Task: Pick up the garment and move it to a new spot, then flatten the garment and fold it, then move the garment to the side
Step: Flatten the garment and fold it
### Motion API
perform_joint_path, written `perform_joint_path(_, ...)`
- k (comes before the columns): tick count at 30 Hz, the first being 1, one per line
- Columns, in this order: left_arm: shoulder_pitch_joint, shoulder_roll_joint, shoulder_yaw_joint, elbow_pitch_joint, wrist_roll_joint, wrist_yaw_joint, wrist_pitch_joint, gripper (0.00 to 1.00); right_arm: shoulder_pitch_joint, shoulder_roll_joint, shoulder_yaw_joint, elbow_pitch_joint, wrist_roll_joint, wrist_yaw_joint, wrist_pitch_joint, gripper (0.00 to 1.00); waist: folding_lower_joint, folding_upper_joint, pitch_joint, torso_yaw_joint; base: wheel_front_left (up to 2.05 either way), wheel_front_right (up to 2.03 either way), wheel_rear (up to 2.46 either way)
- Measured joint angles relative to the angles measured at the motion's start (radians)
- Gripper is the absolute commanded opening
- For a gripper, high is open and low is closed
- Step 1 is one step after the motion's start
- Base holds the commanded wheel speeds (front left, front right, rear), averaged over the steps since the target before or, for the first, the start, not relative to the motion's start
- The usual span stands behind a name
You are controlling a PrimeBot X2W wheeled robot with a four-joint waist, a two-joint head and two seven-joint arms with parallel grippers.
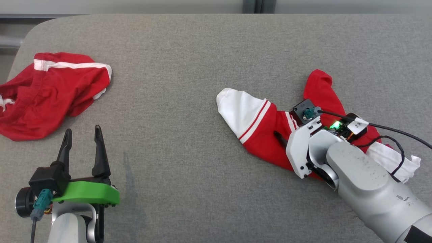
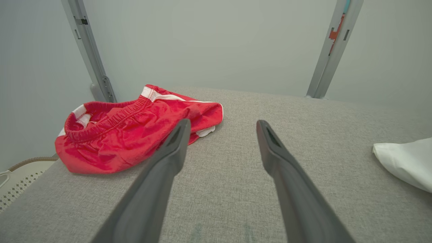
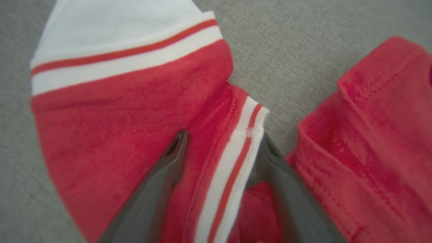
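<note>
The garment (image 1: 256,118), a red top with white sleeves and striped trim, lies crumpled on the right half of the grey table (image 1: 189,67). My right gripper (image 1: 287,130) is down on its middle, and the wrist hides most of the fingers in the head view. Seen from the right wrist, that gripper (image 3: 223,136) is open, its jaws straddling a raised fold of white-and-red striped trim (image 3: 236,148) and pressing into the red cloth (image 3: 118,101). My left gripper (image 1: 83,129) hovers open and empty at the lower left, away from it (image 2: 223,123). One white sleeve (image 2: 405,162) shows at the left wrist view's right edge.
A second piece, red shorts (image 1: 50,94) with white trim, lies bunched at the table's left edge (image 2: 135,131), just beyond my left fingers. A white perforated basket (image 2: 20,175) sits below that edge. Grey frame posts (image 2: 91,57) rise behind the table.
</note>
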Motion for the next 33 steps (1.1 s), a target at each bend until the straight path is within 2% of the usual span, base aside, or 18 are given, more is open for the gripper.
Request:
perform_joint_path(4, 0.000, 0.000, 0.001, 0.001, -0.002, 0.000, 0.000, 1.00, -0.007, 0.006, 0.057, 0.009, 0.047, -0.004, 0.008, 1.00, 0.0000, 0.0000, 0.000, -0.002, 0.00, 0.00, 0.00)
perform_joint_path(5, 0.000, 0.000, 0.000, 0.001, -0.002, 0.000, 0.000, 1.00, -0.009, 0.005, 0.069, 0.005, 0.061, -0.004, -0.002, 0.34, 0.0000, 0.0000, 0.000, -0.003, 0.00, 0.00, 0.00)
perform_joint_path(6, 0.000, 0.000, 0.000, 0.001, -0.002, 0.000, 0.000, 1.00, -0.011, 0.004, 0.080, 0.002, 0.067, -0.004, -0.014, 0.00, 0.0000, 0.0000, 0.001, -0.003, 0.00, 0.00, 0.00)
perform_joint_path(10, -0.005, 0.000, -0.006, 0.001, -0.003, 0.002, 0.000, 1.00, -0.026, 0.004, 0.108, -0.003, 0.088, 0.000, -0.091, 0.00, 0.0000, 0.0000, -0.002, -0.003, 0.00, 0.00, 0.00)
perform_joint_path(14, -0.009, -0.001, -0.008, 0.001, -0.005, 0.003, 0.000, 1.00, -0.097, 0.022, 0.084, 0.006, 0.077, 0.000, -0.204, 0.00, 0.0000, 0.0000, -0.007, 0.004, 0.00, 0.00, 0.00)
perform_joint_path(22, -0.014, -0.001, -0.029, 0.003, -0.015, 0.007, 0.000, 1.00, -0.277, 0.176, 0.032, 0.120, 0.018, 0.001, -0.342, 0.00, 0.0000, 0.0000, -0.006, 0.039, 0.00, 0.00, 0.00)
perform_joint_path(29, -0.034, -0.001, -0.058, 0.017, -0.027, 0.009, 0.000, 1.00, -0.377, 0.235, 0.027, 0.289, 0.005, 0.001, -0.368, 0.00, 0.0000, 0.0000, 0.004, 0.084, 0.00, 0.00, 0.00)
perform_joint_path(30, -0.035, -0.001, -0.061, 0.018, -0.027, 0.009, 0.000, 1.00, -0.377, 0.235, 0.037, 0.302, 0.010, 0.000, -0.364, 0.47, 0.0000, 0.0000, 0.005, 0.089, 0.00, 0.00, 0.00)
perform_joint_path(31, -0.035, -0.001, -0.064, 0.020, -0.028, 0.011, 0.000, 1.00, -0.374, 0.234, 0.053, 0.300, 0.026, 0.000, -0.359, 1.00, 0.0000, 0.0000, 0.005, 0.095, 0.00, 0.00, 0.00)
perform_joint_path(33, -0.035, -0.001, -0.064, 0.023, -0.029, 0.013, 0.000, 1.00, -0.368, 0.237, 0.078, 0.294, 0.066, 0.001, -0.361, 1.00, 0.0000, 0.0000, 0.004, 0.104, 0.00, 0.00, 0.00)
